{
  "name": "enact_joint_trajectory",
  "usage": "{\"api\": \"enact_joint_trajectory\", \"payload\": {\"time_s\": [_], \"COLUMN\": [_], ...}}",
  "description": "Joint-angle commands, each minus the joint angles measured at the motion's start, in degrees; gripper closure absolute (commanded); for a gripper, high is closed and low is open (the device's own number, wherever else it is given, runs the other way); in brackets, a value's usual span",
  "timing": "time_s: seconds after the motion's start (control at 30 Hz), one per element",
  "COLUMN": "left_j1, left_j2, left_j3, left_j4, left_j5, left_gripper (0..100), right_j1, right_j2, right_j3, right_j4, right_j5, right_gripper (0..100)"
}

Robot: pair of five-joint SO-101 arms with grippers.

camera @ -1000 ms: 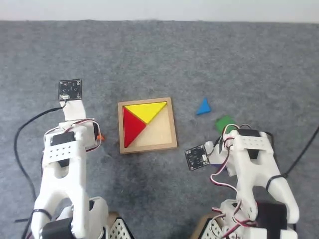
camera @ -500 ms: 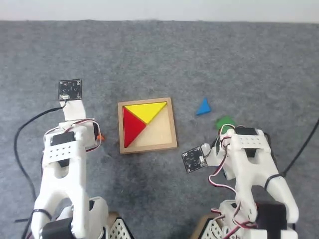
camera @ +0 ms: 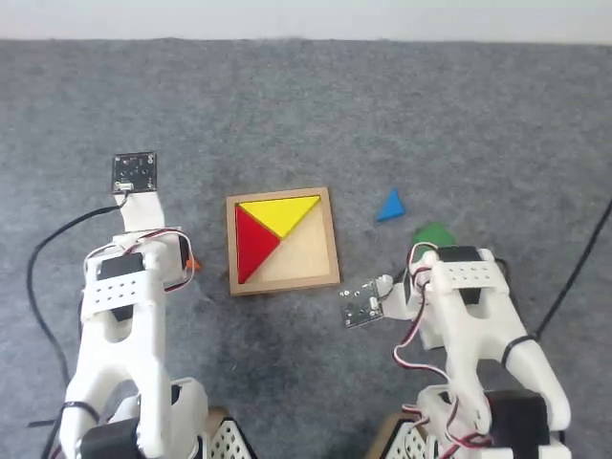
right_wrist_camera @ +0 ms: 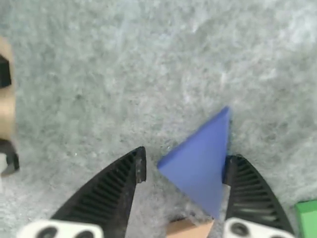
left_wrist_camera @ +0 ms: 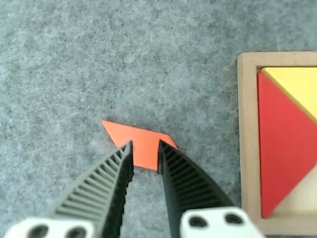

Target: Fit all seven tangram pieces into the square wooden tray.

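Observation:
The square wooden tray lies mid-table and holds a yellow triangle and a red triangle. To its right lie a small blue triangle and a green piece. An orange parallelogram lies on the carpet left of the tray. My left gripper hangs over it, its fingers a narrow gap apart. My right gripper stands wide open around a blue-violet triangle, one finger at its edge. A tan piece lies close to it, and a green piece to the side.
Grey carpet covers the table. The left arm stands left of the tray, the right arm to its lower right, its camera board near the tray's corner. Open carpet lies beyond the tray.
The right arm has swung left, bringing its camera board closer to the tray's near right corner and uncovering more of the green piece. The left arm has not moved.

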Motion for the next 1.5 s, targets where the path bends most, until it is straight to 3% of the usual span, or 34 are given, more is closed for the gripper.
{"api": "enact_joint_trajectory", "payload": {"time_s": [0.0, 0.53, 0.67, 0.87, 1.03, 1.47], "left_j1": [0.35, 0.35, 0.35, 0.35, 0.35, 0.35], "left_j2": [-2.2, -2.2, -2.2, -2.2, -2.2, -2.2], "left_j3": [-0.4, -0.4, -0.4, -0.31, -0.31, -0.31], "left_j4": [0.0, 0.0, 0.0, 0.0, 0.0, 0.0], "left_j5": [-0.79, -0.79, -0.79, -0.79, -0.79, -0.88], "left_gripper": [92, 92, 92, 92, 92, 92], "right_j1": [-1.45, 0.48, 0.48, 1.8, 4.53, 5.05], "right_j2": [-0.31, -0.4, -0.48, -0.84, -0.92, -0.4], "right_j3": [0.7, 2.37, 2.37, 2.11, 2.02, 2.02], "right_j4": [-1.36, -6.55, -6.29, -4.88, -3.12, -6.9], "right_j5": [-1.49, -1.23, -1.14, 0.35, 4.22, 4.57], "right_gripper": [74.4, 74.7, 78.6, 65.5, 66.6, 72.8]}}
